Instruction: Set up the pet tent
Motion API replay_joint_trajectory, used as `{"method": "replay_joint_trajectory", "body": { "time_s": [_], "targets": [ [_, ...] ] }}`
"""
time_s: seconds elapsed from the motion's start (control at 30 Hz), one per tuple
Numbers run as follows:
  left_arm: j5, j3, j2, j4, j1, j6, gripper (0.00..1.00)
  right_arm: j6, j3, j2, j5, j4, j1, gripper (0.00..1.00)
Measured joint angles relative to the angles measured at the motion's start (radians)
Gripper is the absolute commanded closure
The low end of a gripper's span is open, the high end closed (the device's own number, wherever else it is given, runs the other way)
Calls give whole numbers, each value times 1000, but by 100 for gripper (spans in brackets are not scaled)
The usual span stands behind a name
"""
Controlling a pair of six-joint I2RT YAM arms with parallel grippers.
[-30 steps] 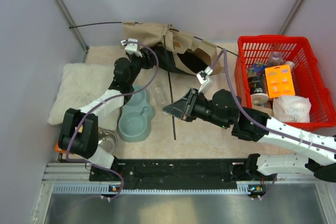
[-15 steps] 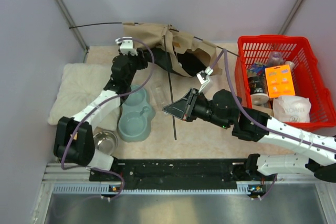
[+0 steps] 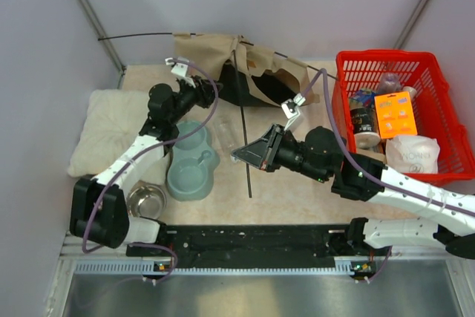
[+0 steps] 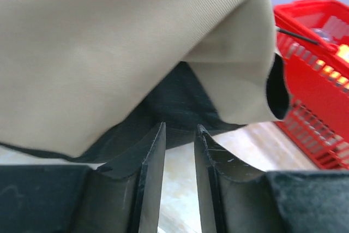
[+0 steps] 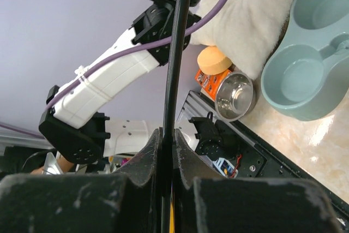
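Between the clamped jaws of my right gripper (image 5: 168,133) runs a black pole (image 5: 177,53), pointing out past them. My left gripper (image 4: 180,130), part-open and empty, has the slumped pet tent (image 4: 109,42) just ahead and above — it's the nearer arm.

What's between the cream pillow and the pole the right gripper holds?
Top view: a grey-blue double bowl and a small clear container, with the left arm above.

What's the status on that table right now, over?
Left tool open, at slumped tan fabric pet tent. Right tool shut on thin black pole. Teal plastic double bowl lies beside pole.
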Motion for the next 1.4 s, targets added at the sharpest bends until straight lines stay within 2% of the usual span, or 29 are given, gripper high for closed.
{"method": "replay_joint_trajectory", "body": {
  "time_s": [0.07, 0.17, 0.37, 0.63, 0.9, 1.13, 1.4],
  "targets": [
    [87, 2, 38, 34, 2, -46, 75, 0, 0, -1, 0, 0, 0, 100],
    [177, 12, 97, 84, 4, -112, 62, 0, 0, -3, -3, 0, 0, 100],
    [234, 54, 204, 195, 4, -195, 51, 0, 0, -3, -8, 1, 0, 100],
    [186, 92, 340, 412, 5, -261, 50, 0, -2, -3, -7, 5, 0, 100],
    [87, 92, 369, 519, 5, -193, 50, 0, -2, -3, -6, 10, 0, 100],
    [122, 95, 404, 639, 3, -159, 63, 0, -2, -3, -2, 11, 0, 100],
    [151, 136, 478, 657, -11, -126, 59, 0, -2, -2, -2, 12, 0, 100]
  ]
}}
